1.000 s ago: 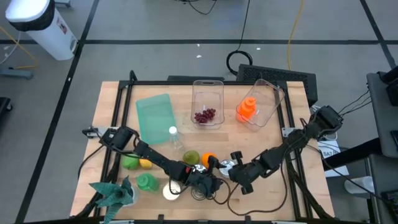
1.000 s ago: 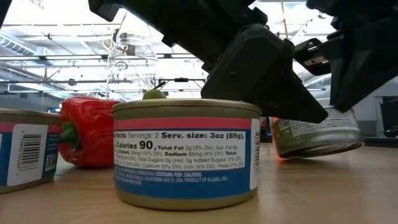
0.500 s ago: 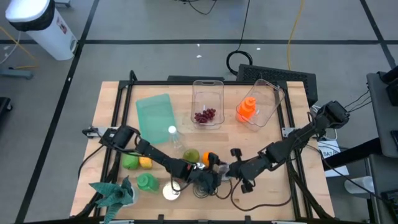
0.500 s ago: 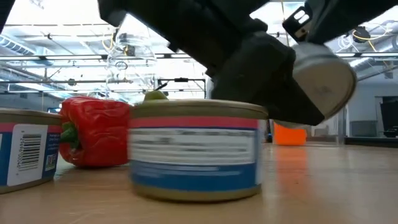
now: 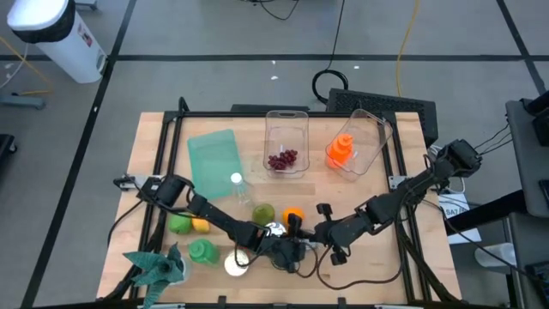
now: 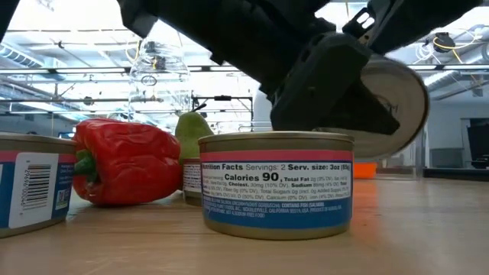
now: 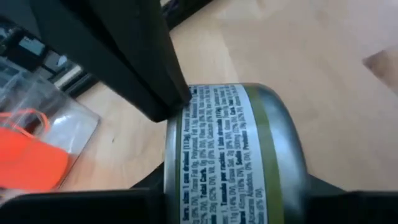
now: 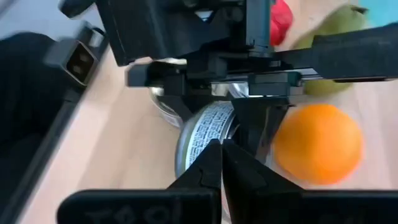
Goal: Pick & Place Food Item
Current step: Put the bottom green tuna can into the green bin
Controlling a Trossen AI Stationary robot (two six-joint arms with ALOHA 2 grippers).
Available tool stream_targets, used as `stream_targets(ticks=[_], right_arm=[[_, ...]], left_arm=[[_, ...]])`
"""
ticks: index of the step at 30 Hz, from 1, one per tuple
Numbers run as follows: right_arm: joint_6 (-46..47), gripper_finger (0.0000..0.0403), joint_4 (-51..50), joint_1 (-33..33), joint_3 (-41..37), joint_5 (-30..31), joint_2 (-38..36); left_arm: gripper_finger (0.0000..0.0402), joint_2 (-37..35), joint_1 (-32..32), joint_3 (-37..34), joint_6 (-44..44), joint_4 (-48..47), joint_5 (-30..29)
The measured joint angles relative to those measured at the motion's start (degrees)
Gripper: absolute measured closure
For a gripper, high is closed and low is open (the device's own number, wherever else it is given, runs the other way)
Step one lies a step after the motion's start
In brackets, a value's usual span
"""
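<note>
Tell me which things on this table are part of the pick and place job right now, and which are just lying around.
In the job:
- green-banded can, clamped in the left gripper
- right gripper, shut, close beside that can

Lying about:
- blue-label can
- red pepper
- pear
- orange
- clear bottle
- green cutting board

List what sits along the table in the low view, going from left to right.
Can at the left edge → red pepper → pear → blue-label can → tilted can in the left gripper.
</note>
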Motion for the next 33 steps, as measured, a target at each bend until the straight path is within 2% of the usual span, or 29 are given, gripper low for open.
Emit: stream_targets(ticks=[3, 9, 12, 15, 19, 23, 26, 29, 33], right_arm=[[-0.1, 0.0402, 0.2, 0.1, 0.0, -0.5, 0.0], [-3.4, 0.0399, 1.9, 1.3, 0.1, -0.4, -0.6], [-6.8, 0.0371, 3.9, 3.1, 0.1, 0.5, -2.5], [-8.6, 0.0327, 3.0, 5.1, 0.1, 4.8, -6.0], [-8.9, 0.0269, -1.6, 8.0, -0.2, 6.5, -11.0], [-8.8, 0.0235, -2.8, 10.3, -1.3, 7.8, -14.7], [-8.6, 0.0226, -2.8, 11.6, -3.2, 7.7, -15.6], [-8.0, 0.0226, 0.0, 12.4, -6.0, 7.9, -16.0], [-7.4, 0.0233, 5.2, 13.2, -10.7, 7.9, -15.9]], left_arm=[[0.0275, 0.0, -0.8, 0.0, 2.6, 0.4, -0.9], [0.0275, -2.5, -3.5, 0.0, 7.1, -1.7, -8.4], [0.0275, -6.9, -5.6, 0.0, 7.7, -5.2, -9.4], [0.0275, -12.0, -7.7, 0.2, 6.0, -9.6, -10.8], [0.0275, -19.2, -11.3, 0.2, 4.3, -14.7, -18.6], [0.0275, -27.6, -16.2, 0.2, 5.3, -18.5, -26.6], [0.0275, -34.1, -18.0, 0.3, 6.7, -19.1, -38.0], [0.0275, -39.6, -16.9, 0.3, 8.2, -20.3, -49.6], [0.0275, -46.1, -13.1, 0.3, 6.2, -27.1, -55.9]])
